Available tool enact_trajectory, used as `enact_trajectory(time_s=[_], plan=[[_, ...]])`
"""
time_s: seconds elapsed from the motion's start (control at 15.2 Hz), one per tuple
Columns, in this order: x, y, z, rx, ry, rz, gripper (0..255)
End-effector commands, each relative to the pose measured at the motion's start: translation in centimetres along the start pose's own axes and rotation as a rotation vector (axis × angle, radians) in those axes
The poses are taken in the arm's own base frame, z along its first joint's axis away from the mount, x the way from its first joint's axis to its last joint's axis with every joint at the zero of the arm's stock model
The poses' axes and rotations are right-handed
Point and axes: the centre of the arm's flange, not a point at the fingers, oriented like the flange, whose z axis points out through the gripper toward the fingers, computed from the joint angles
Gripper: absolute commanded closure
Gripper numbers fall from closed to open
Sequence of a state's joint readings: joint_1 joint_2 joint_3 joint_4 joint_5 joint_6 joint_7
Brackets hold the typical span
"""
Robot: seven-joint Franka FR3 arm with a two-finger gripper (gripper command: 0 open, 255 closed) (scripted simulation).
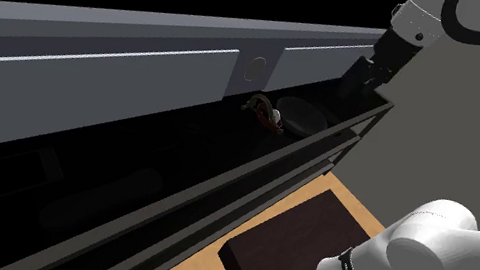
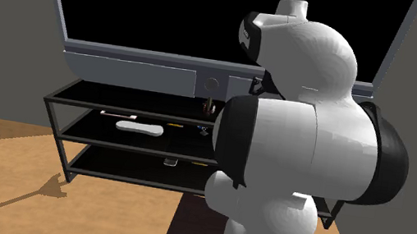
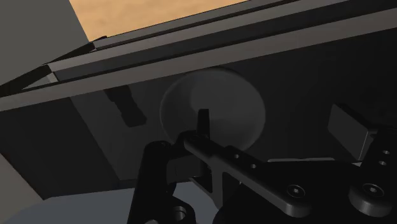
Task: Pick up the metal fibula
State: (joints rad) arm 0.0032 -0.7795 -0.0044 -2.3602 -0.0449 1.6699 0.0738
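Observation:
The fibula (image 1: pixel 266 113) is a small reddish-brown and pale metal piece lying on the top shelf of the dark TV stand (image 1: pixel 220 181), just under the screen's grey lower bar. In the second exterior view the fibula (image 2: pixel 208 105) is a tiny shape on that shelf beside my arm. My black gripper (image 1: pixel 361 73) hangs above the shelf's far end, to the shoulder view's right of the fibula and apart from it. In the wrist view the gripper (image 3: pixel 254 137) has its fingers apart with nothing between them, over a round dark dish (image 3: pixel 212 105).
The round dark dish (image 1: pixel 298 114) lies between the fibula and the gripper. The TV's grey bar (image 1: pixel 89 57) runs close behind the shelf. A white flat object (image 2: pixel 141 128) and small items sit on the middle shelf. My stand (image 1: pixel 326 266) is on the wooden floor.

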Motion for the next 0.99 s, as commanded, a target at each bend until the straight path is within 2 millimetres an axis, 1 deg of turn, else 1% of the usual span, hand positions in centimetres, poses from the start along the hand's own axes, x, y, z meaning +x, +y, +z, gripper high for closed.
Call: enact_trajectory(time_s=[0.0, 0.92], plan=[[0.0, 0.0, 0.0, 0.000, 0.000, 0.000, 0], [0.0, -17.6, 1.5, 0.048, 0.041, -0.087, 0]])
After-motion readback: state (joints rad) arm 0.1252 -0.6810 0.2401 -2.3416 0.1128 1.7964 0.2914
